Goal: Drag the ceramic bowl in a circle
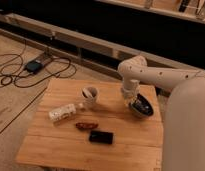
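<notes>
Gripper [132, 101] pinched shut on ceramic bowl [146, 109], nine o'clock rim; circling wide toward three o'clock could drop it off the table [61, 150]

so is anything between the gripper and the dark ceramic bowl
Nothing visible: the gripper is shut, down at the left rim of the round dark-glazed ceramic bowl. The white mug stands apart to its left.

End effector [130, 101] seemingly on ceramic bowl's [147, 108] left rim.
</notes>
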`<state>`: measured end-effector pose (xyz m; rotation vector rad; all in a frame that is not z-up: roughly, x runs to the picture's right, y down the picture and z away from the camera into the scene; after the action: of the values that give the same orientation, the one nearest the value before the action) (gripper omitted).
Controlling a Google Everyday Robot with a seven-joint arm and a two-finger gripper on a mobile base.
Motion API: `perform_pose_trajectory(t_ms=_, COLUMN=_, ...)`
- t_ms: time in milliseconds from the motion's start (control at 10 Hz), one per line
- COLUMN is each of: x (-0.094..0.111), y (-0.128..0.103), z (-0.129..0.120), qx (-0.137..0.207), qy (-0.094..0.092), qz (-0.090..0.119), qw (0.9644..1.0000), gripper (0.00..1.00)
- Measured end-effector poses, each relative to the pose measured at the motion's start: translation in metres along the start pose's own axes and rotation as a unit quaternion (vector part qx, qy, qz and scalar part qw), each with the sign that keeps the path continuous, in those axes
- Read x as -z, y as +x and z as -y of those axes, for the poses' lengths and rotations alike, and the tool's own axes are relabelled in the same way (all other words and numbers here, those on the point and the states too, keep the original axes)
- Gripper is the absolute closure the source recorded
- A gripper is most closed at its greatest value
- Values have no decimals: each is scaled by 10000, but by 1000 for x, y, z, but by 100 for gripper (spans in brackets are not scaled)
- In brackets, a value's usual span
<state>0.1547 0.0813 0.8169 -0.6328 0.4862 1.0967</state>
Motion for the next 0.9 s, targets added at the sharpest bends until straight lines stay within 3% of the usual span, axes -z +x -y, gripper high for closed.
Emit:
perform_pose_trajectory(t_ms=300, x=11, y=-35, z=-30, qx=402, qy=-29, qz=144, qw=9991, gripper=100)
perform_pose_trajectory(t_ms=500, x=15, y=-40, z=-62, qx=665, qy=-195, qz=168, qw=9975, gripper=100)
perform_pose_trajectory(t_ms=700, x=19, y=-26, z=-88, qx=859, qy=-379, qz=96, qw=9955, gripper=100)
perform_pose_trajectory(t_ms=900, x=26, y=2, z=-103, qx=949, qy=-537, qz=-100, qw=9940, gripper=100)
